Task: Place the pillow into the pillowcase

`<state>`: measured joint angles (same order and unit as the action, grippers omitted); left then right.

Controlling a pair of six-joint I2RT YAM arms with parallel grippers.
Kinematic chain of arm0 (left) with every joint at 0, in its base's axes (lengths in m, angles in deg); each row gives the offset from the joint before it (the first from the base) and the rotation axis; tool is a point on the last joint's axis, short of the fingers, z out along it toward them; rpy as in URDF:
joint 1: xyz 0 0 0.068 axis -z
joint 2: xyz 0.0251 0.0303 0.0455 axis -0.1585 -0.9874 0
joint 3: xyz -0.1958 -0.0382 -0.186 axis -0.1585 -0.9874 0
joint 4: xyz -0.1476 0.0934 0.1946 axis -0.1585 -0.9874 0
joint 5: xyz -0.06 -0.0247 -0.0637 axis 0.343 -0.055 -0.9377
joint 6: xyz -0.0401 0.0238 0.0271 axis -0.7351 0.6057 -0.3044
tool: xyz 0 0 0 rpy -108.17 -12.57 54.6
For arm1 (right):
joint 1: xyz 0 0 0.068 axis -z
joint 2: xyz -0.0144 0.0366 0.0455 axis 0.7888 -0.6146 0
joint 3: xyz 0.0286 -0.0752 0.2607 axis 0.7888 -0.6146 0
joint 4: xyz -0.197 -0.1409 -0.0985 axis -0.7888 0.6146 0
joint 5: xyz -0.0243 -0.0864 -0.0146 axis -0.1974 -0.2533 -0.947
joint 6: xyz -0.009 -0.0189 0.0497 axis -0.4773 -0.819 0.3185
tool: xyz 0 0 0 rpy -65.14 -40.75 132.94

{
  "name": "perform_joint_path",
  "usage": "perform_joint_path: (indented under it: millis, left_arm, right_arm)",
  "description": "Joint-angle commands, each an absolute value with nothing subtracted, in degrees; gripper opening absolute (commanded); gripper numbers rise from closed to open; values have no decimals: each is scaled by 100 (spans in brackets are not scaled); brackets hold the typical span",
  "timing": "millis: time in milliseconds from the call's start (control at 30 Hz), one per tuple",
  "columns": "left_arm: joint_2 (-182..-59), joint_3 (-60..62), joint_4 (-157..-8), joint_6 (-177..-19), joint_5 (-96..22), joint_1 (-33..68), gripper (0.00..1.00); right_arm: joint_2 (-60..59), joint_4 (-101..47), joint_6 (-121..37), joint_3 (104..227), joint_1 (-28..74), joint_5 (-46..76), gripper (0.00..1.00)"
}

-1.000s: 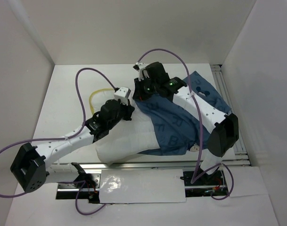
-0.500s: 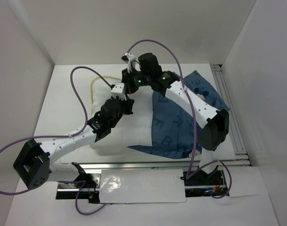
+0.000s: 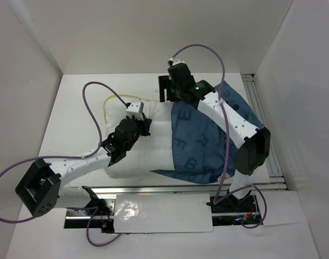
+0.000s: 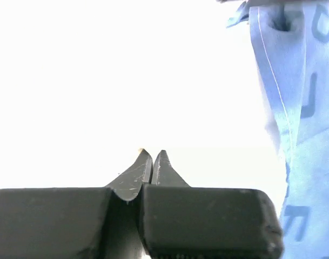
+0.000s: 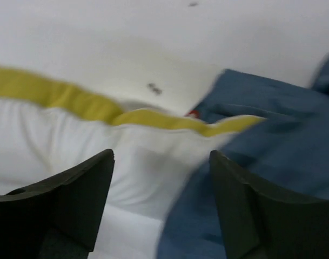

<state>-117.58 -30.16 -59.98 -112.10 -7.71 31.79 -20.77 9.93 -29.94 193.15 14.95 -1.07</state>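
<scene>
**Top external.** The large, plump white rectangular pillow [image 3: 153, 148] with pale yellow edge trim lies mid-table [image 3: 72, 108]. The big floppy denim-blue pillowcase [image 3: 199, 143], printed with darker letters, covers its 3 o'clock part, while the 9 o'clock part is bare. The left gripper [image 3: 144, 125] rests on the bare pillow top. The right gripper [image 3: 165, 90] hangs over the pillow's 12 o'clock edge, where blue cloth meets white. The case looks roughly 1 half on, by my reading.

**Left wrist.** The left gripper [image 4: 152, 156] has its 2 fingers pressed tip to tip against a washed-out white field. Glare hides whether any fabric is nipped between them. The pillowcase [image 4: 310, 162] hangs at 3 o'clock, its hem apart from the fingers.

**Right wrist.** This view is blurred. The right gripper [image 5: 161, 156] is spread wide and holds nothing. The yellow trim [image 5: 153, 116] runs across at 12 o'clock, over the white pillow [image 5: 72, 140]. The blue pillowcase [image 5: 272, 135] lies at 2 o'clock.

**Doing the step well.**
- The open right fingers should probably take only the blue hem beside the trim. Catching the trim too would drag the pillow along with the case.
- The left arm should pin the pillow while the hem is drawn toward 9 o'clock, and it should move clear before the cloth reaches it.
- Soft stuffing bunches easily, so the pull should be low and slow.
</scene>
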Motion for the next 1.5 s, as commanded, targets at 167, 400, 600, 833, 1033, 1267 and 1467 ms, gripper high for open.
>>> perform_joint_path:
  millis: [167, 400, 600, 833, 1033, 1267, 1467]
  left_arm:
    - [-11468, -3123, -4888, -11029, -778, 3386, 0]
    - [-11284, -3290, -4835, -10924, -778, 3561, 0]
    - [-11231, -3238, -4958, -10854, -594, 3562, 0]
    - [-11283, -3062, -4905, -10598, -418, 3562, 0]
    - [-11450, -2746, -4747, -10159, -627, 3562, 0]
    - [-11503, -2499, -4475, -9877, -1296, 3562, 0]
    - [-11696, -2280, -4422, -9894, -1236, 3562, 0]
  right_arm:
    - [-1587, 1546, -3277, 19297, 1832, -1731, 86]
    - [-2148, 1615, -3444, 19463, 2026, -1258, 91]
    - [-2597, 2134, -3497, 19727, 1920, -958, 62]
    - [-2545, 2310, -3444, 19551, 1868, -660, 25]
    - [-2237, 1573, -3629, 19490, 1815, 393, 0]
    - [-2097, 527, -3437, 19499, 1701, 3047, 0]
    - [-1992, -1007, -2481, 18990, 1569, 5242, 0]
